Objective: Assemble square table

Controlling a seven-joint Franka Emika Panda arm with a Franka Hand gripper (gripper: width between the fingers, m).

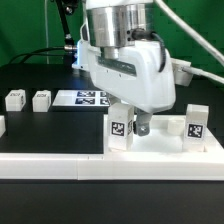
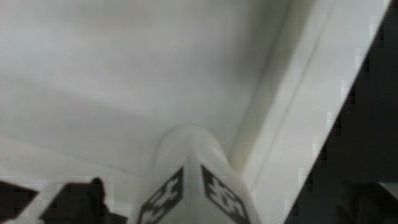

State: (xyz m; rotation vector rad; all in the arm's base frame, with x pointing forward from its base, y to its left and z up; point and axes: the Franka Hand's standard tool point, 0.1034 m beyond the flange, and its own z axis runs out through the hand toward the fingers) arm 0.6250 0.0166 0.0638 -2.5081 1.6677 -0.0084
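Note:
The square table's white top (image 1: 165, 146) lies at the exterior view's right, its rim showing as a pale ridge (image 2: 285, 110) in the wrist view. Two white tagged legs stand upright on it, one (image 1: 118, 131) at its left corner and one (image 1: 195, 122) at its right. My gripper (image 1: 138, 124) hangs low over the top, just right of the left leg. In the wrist view that leg (image 2: 192, 185) rises between the jaws, and a dark finger (image 2: 80, 203) stands apart from it. The gripper is open and holds nothing.
Two loose legs (image 1: 15, 99) (image 1: 41, 99) lie on the black table at the exterior view's left, and part of another white block (image 1: 1, 126) shows at the left edge. The marker board (image 1: 84, 98) lies behind. A long white rail (image 1: 50, 166) runs along the front.

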